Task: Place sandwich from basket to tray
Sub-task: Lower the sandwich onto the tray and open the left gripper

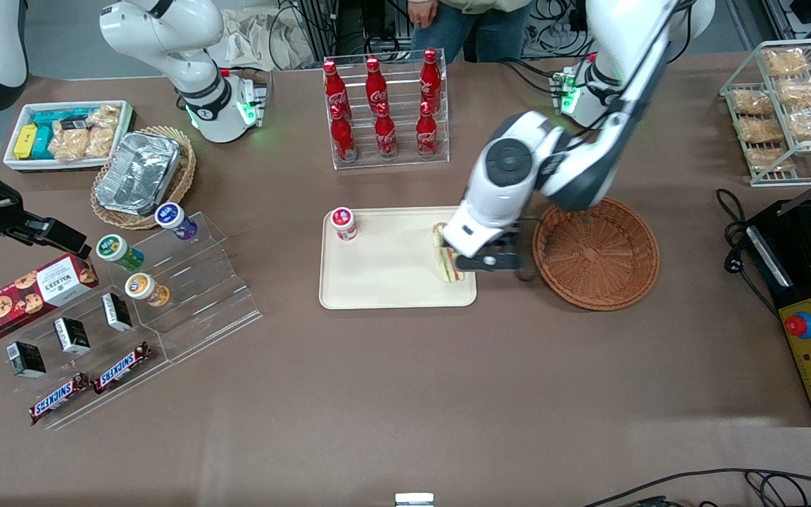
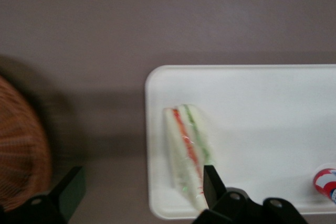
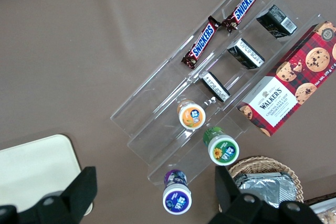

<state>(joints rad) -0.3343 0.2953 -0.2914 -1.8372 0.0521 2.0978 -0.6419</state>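
Note:
The sandwich, a pale wedge with red and green filling, lies on the cream tray at the tray's end nearest the basket. The round reddish-brown wicker basket stands beside the tray with nothing in it. My left gripper hangs over the tray's edge, between tray and basket. It is open wide and holds nothing. One finger is close by the sandwich, the other finger is over the bare table near the basket.
A small red-lidded cup stands on the tray's corner toward the parked arm. A clear rack of red bottles stands farther from the front camera than the tray. A black control box sits at the working arm's end.

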